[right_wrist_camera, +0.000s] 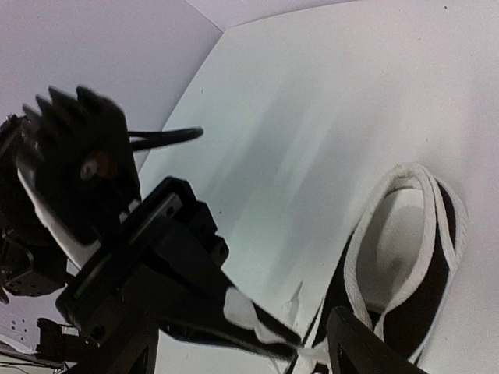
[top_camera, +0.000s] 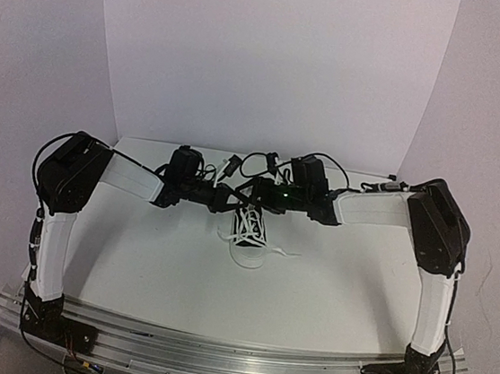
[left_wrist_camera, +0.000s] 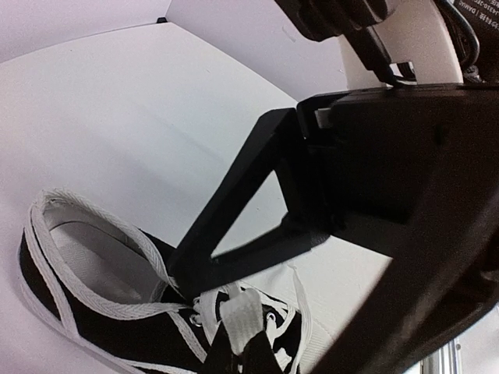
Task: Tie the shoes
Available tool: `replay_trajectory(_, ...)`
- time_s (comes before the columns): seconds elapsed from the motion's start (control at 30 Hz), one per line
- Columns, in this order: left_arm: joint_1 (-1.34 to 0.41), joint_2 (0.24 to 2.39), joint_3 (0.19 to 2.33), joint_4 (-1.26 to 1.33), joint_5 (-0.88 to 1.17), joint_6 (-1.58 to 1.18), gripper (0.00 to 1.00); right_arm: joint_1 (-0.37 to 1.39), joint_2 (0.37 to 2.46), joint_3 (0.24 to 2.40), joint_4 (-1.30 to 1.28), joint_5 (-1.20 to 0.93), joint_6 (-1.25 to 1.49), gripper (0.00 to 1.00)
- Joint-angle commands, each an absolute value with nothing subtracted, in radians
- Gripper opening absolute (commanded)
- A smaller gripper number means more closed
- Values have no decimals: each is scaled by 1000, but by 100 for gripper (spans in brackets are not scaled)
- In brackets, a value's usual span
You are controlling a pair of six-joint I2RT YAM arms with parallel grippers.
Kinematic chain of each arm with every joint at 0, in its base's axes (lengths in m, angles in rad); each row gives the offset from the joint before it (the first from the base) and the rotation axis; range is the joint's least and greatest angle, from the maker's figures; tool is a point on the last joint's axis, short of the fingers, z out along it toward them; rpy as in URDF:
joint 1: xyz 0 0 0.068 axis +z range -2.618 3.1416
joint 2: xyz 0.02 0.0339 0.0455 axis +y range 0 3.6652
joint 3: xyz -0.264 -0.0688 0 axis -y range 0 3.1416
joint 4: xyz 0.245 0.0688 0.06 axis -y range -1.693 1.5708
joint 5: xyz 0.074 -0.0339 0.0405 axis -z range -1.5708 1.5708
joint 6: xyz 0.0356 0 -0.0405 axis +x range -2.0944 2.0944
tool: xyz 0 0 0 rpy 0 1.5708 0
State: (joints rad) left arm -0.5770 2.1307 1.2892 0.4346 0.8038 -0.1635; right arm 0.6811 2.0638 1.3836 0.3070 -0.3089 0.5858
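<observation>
The black sneaker with white toe cap lies mid-table, toe toward the arms. Both grippers meet over its collar and top eyelets. My left gripper is shut on a flat white lace, pinched between its fingertips just above the tongue. The right wrist view shows the same pinch, with the lace in the left gripper's tip. My right gripper stands open, its fingers straddling that tip beside the shoe's opening. In the left wrist view its black fingers reach down to the collar.
A loose lace end trails onto the table right of the shoe. Cables loop behind the wrists. White walls close the back and sides. A metal rail runs along the near edge.
</observation>
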Motion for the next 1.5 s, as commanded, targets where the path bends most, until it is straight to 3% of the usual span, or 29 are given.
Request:
replay_trajectory(0.0,-573,2119,1288,530,775,-184,0,690,1912,1371,117,-322,438,78)
replay_trajectory(0.07,-570,2118,1282,537,767,-190,0,691,1853,1330,49,-321,372,75)
replay_trajectory(0.17,-571,2117,1272,547,770,-191,0,695,1804,1261,-66,-282,286,59)
replay_trajectory(0.23,-571,2117,1267,553,772,-197,0,726,1797,1220,-102,-233,204,54)
replay_trajectory(0.37,-571,2117,1259,557,766,-202,0,781,1813,1185,-86,-178,-25,58)
replay_trajectory(0.67,-570,2109,1240,552,747,-196,0,784,1953,1271,-86,-166,-190,55)
replay_trajectory(0.9,-569,2115,1240,556,744,-198,0,784,2009,1309,-86,-136,-165,35)
replay_trajectory(1.13,-570,2116,1230,560,742,-203,0,786,2010,1315,-86,-119,-134,1)
replay_trajectory(1.47,-568,2083,1142,565,730,-253,0,784,1892,1284,-71,-270,201,0)
